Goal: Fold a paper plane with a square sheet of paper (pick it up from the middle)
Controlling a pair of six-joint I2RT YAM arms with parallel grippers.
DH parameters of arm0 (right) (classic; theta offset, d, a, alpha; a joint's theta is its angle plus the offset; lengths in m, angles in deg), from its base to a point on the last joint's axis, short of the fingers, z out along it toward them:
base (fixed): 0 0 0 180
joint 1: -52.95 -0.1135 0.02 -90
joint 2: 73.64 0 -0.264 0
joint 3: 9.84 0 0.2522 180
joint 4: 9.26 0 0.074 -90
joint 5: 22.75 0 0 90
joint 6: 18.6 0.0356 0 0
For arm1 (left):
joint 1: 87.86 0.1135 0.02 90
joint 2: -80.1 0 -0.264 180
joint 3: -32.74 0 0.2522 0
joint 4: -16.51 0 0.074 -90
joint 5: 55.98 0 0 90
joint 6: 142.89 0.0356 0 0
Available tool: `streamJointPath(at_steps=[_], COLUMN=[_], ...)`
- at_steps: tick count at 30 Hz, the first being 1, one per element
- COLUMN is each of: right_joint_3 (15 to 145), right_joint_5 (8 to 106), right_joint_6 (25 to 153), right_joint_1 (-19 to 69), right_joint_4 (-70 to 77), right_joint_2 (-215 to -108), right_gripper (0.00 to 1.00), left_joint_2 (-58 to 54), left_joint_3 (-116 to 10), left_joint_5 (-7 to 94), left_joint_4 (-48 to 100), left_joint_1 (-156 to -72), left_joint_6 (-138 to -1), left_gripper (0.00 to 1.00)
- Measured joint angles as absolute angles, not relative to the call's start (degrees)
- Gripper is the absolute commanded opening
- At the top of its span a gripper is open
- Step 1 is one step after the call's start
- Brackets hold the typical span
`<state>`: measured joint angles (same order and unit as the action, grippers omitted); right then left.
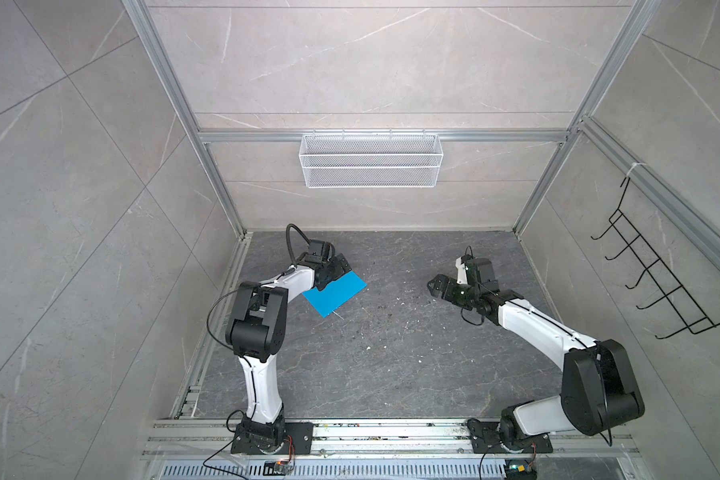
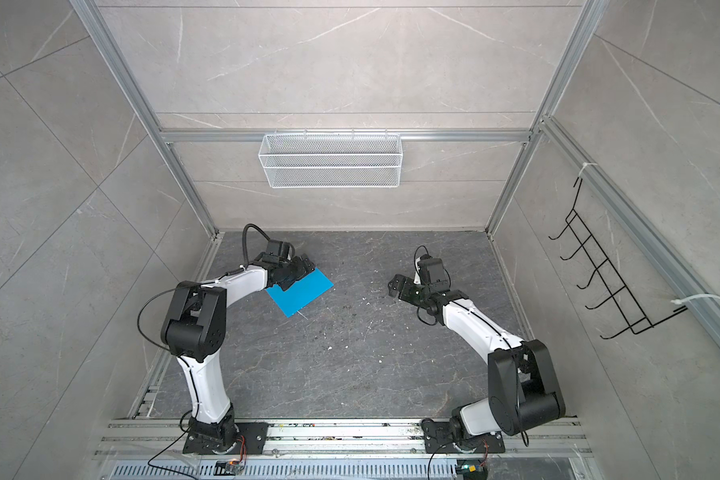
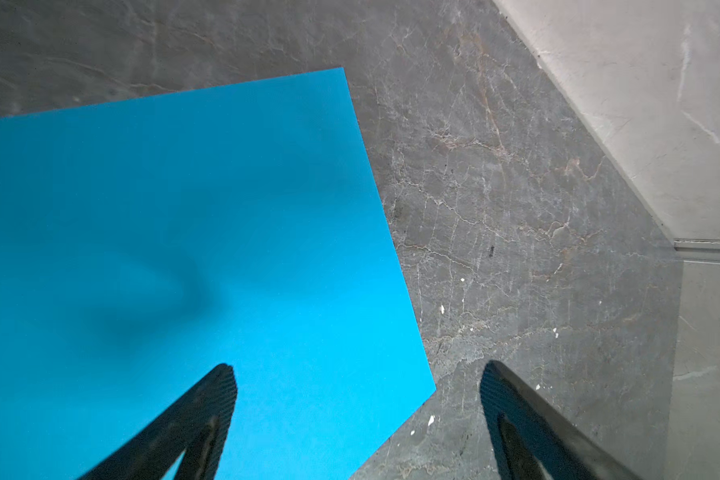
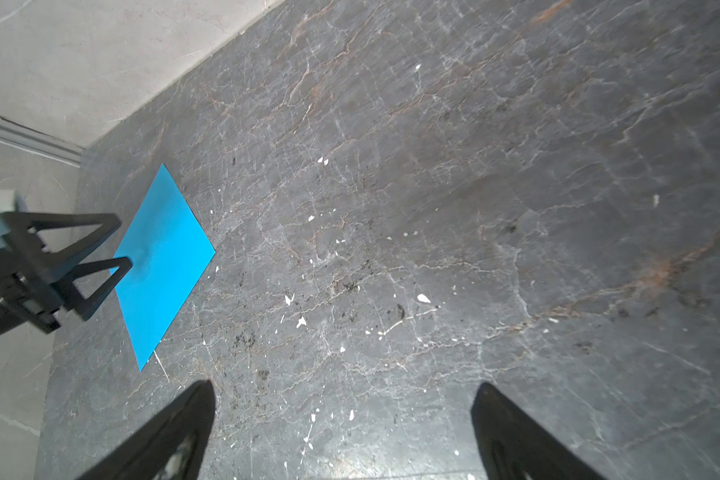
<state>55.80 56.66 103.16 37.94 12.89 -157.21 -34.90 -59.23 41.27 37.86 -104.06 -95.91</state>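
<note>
Square sheet of paper [image 1: 336, 296] [image 2: 302, 293] lies flat in the far-left part of the tabletop [image 1: 391, 365], unfolded. It's skewed to the tabletop edges, with one corner toward the middle and one toward the near edge, so there's no long axis to call. Left gripper [image 3: 358, 368] [image 4: 123, 241] has its jaws spread, straddling a sheet edge: one finger over paper, the other over bare tabletop. It isn't touching the sheet. Right gripper [image 1: 435, 284] [image 4: 344, 388] is on the right, wide open, holding nothing, well apart from the sheet.

My left arm [image 1: 262, 386] and right arm [image 1: 535, 328] match: white shells between black joint housings, thin black cables looping alongside, black base plates [image 1: 302, 436] screwed down. The left tool [image 4: 123, 241] has black tapered fingers [image 4: 80, 220] with triangular cut-outs.
</note>
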Motion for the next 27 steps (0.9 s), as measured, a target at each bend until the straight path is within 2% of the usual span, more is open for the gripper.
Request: streamJointPath(at_steps=[7,16,21,27], right_joint_3=[56.8,56.8,56.7,54.8], right_joint_5=[56.5,56.5,56.5,56.5], right_joint_6=[103.6,104.4,104.7,105.1], right_joint_1=[37.3,37.2,37.1,37.1], right_joint_4=[12.9,12.6,12.7,12.9], right_joint_2=[-158.3,-158.3,-158.2,-155.7], right_gripper=[0.99,0.99,0.99,0.99], left_joint_2=[-39.3,-39.2,-35.7,-29.5], left_joint_3=[-62.6,-61.6,-56.0,-47.4], left_joint_5=[43.2,43.6,43.6,44.2], left_joint_4=[39.3,38.5,36.1,34.5], left_joint_1=[-105.3,-107.9,-110.9,-120.1], left_joint_6=[-95.8,-95.4,-96.5,-102.3], left_gripper=[0.93,0.93,0.93,0.93])
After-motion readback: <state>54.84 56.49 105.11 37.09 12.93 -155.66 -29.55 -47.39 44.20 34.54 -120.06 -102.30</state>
